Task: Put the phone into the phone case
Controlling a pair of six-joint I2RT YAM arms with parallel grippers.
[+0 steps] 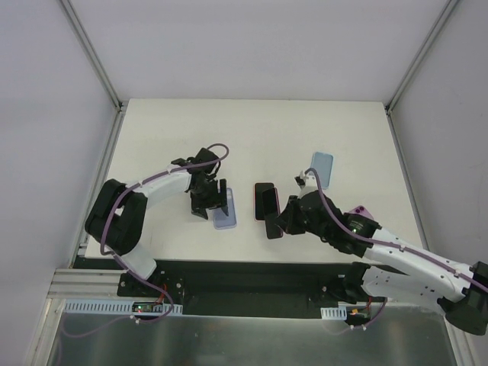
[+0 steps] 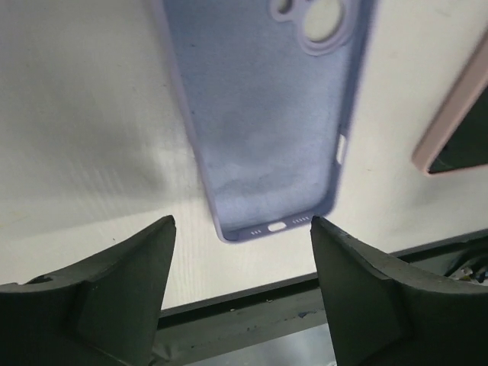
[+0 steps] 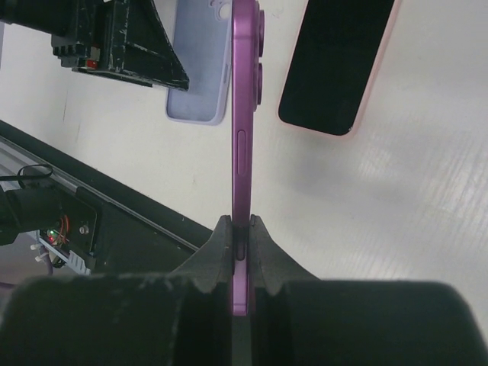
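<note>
Gripping the purple phone (image 3: 242,152) on edge, the right pincer (image 3: 238,225) is right of the lavender case (image 2: 267,130), lying near-to-far under the open left pincer (image 2: 242,225).

Robot test cell in a laboratory. White table (image 1: 252,122) boxed in by plain white panels (image 1: 252,46) on metal frame posts (image 1: 91,53). Left arm (image 1: 152,185) and right arm (image 1: 404,255) bolted to black rail (image 1: 252,278). Exposed cable (image 1: 221,149) and circuit board (image 1: 143,307) present.
</note>
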